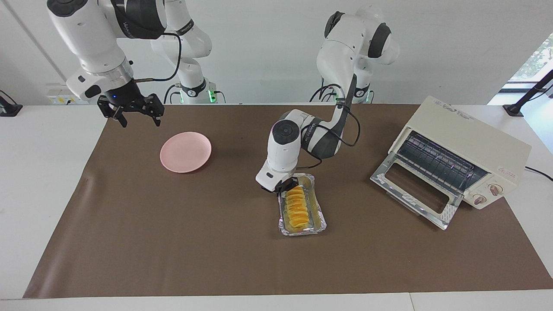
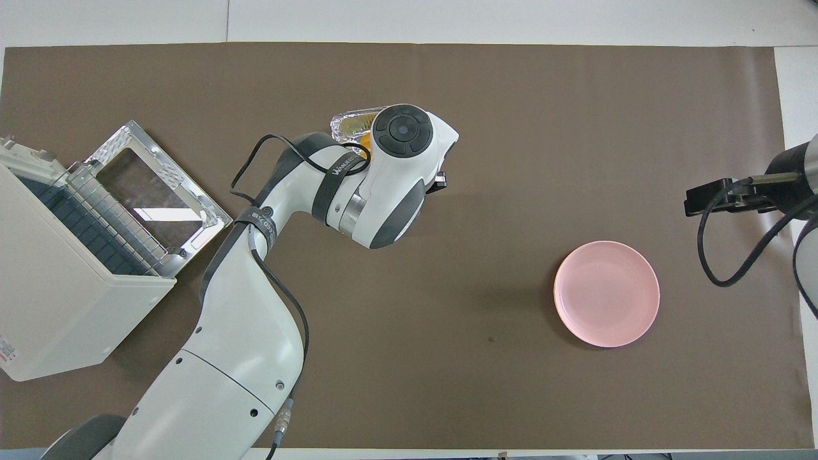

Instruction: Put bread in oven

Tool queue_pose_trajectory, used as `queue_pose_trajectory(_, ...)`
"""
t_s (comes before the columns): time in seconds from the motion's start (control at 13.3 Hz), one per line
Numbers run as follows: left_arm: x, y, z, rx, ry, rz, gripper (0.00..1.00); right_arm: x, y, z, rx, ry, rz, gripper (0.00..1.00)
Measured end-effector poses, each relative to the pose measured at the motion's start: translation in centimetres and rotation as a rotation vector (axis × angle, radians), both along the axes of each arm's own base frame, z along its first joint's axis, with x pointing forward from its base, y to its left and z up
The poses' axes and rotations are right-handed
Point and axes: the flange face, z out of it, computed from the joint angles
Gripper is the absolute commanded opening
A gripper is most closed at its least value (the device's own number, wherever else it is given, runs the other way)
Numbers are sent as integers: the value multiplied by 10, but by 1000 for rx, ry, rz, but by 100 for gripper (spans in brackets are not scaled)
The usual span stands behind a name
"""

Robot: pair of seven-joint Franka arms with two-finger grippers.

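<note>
Facing view: bread a short yellow-orange loaf, ridged crosswise into slice-like segments, lying lengthwise in a crinkled silver foil tray near the middle of the table. Oven boxy and cream-white, at the left arm's end of the table, glass door dropped flat, wire rack showing, two knobs on the front panel. Left gripper down at the tray's end nearest the robots, fingers clenched together at the rim of the tray and the end of the loaf; what exactly is pinched, cannot tell. Forearm bent low over the table, wrist pointing steeply down, black cable looping along the elbow. Right gripper held up over the table edge at the right arm's end, fingers spread wide and holding nothing, arm waiting. Round pink plate on the brown mat toward that same end.

Overhead view: left wrist housing covering most of the tray; only a sliver of foil and bread visible beside it. Oven door open toward the table's middle.
</note>
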Motion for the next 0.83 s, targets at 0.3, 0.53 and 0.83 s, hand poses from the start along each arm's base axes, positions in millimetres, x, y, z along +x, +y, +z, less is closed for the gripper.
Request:
queue_pose_trajectory(0.3,25,45,58,35,-7,225,0,-2,1,-2,0,22,1,100)
queue_pose_trajectory(0.53,43,95,79,85,5,424,0,-4,1,2,-1,15,2,100)
queue_pose_trajectory(0.83,77,200,96,130,60,602,0,-5,1,4,-1,11,1,100)
